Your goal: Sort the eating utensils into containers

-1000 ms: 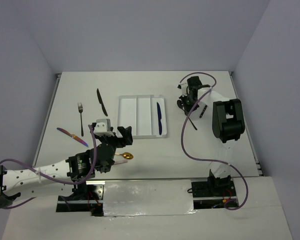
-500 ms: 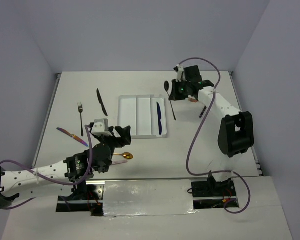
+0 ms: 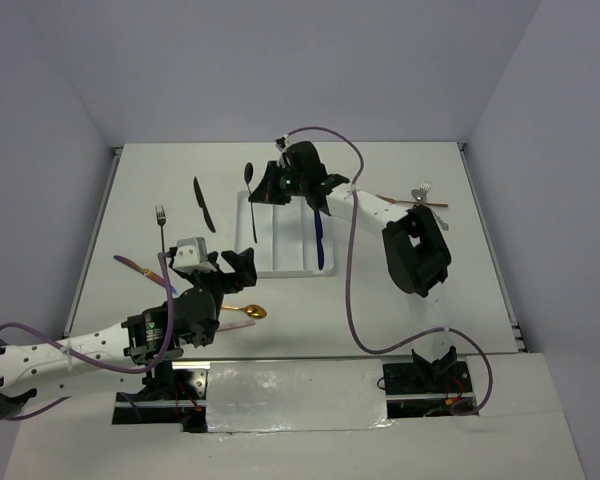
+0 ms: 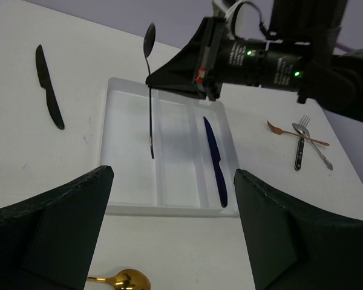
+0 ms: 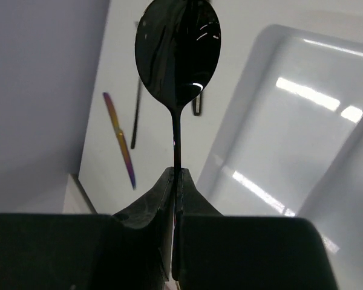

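Note:
My right gripper (image 3: 258,195) is shut on the handle of a black spoon (image 3: 250,200). It holds the spoon above the left compartment of the white tray (image 3: 280,272), bowl toward the far side. In the right wrist view the fingers (image 5: 163,193) pinch the handle below the spoon's bowl (image 5: 177,51), with the tray (image 5: 302,121) beneath. A dark blue knife (image 3: 318,235) lies in the right compartment. My left gripper (image 3: 230,280) is open and empty near the tray's front left corner, just beyond a gold spoon (image 3: 248,311). The left wrist view shows the gold spoon (image 4: 124,281), tray (image 4: 169,210) and held spoon (image 4: 151,115).
A black knife (image 3: 203,204), a silver fork (image 3: 161,230) and an iridescent purple knife (image 3: 140,268) lie left of the tray. A copper utensil and a fork lie crossed at the right (image 3: 417,197). The right arm's body (image 3: 415,250) stands right of the tray.
My right arm swung left with the black spoon, from the table's right side to above the tray's left compartment. My left arm shifted slightly left, still open.

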`<state>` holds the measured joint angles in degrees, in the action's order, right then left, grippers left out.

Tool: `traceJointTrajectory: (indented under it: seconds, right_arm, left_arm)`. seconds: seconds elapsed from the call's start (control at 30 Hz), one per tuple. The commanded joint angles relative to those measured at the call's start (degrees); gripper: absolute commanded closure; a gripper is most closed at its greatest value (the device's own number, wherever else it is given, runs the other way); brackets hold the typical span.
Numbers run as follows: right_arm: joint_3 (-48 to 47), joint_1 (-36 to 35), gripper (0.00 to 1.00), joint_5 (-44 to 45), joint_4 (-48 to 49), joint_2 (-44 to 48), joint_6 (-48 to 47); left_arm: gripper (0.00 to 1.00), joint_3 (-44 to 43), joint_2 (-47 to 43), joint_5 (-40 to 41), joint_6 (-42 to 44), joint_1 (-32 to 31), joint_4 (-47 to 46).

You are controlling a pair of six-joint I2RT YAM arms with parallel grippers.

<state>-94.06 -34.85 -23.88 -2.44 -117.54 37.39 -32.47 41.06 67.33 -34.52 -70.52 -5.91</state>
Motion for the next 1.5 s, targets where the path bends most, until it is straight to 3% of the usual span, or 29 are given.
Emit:
traceJointTrajectory:
  seconds: [0.0,0.4,0.77,0.9,1.0,1.07,1.3,1.47]
  right_arm:
    - [-3.2,-0.6,1.0,3.2,5.2,-3.2,6.4]
    - [-1.9,-1.5,1.0,8.8,4.4,-8.1,5.5]
    - [-3.5,-2.3,0.94,12.1,-1.3,-11.2,2.3]
    - [-3.4,-2.2,0.83,13.1,-1.9,-11.6,1.7]
    - [-2.3,-2.3,0.67,13.0,-1.0,-11.0,0.9]
    - [-2.1,-2.2,0.62,12.8,-0.9,-10.6,0.8]
    - [-0.2,-1.7,0.63,13.3,-2.4,-4.0,-2.9]
    - [5.8,4.4,0.64,15.1,-5.3,10.6,-6.2]
  left_arm:
    - [0.06,-0.4,0.1,2.0,-0.1,0.2,-0.9]
    - [0.05,-0.3,0.2,1.7,-0.2,0.2,-1.1]
    - [0.05,-0.8,1.5,2.0,-0.2,0.2,-0.9]
    - [0.05,-1.1,1.7,2.0,-0.5,0.1,-0.5]
    - [0.05,-1.2,1.8,2.0,-0.6,0.2,-0.2]
    - [0.05,-1.3,2.0,2.2,-0.6,0.2,-0.2]
    - [0.05,-1.3,2.3,2.4,-0.6,0.1,-0.2]
    - [0.05,-1.4,2.9,3.0,-0.6,0.2,-0.2]
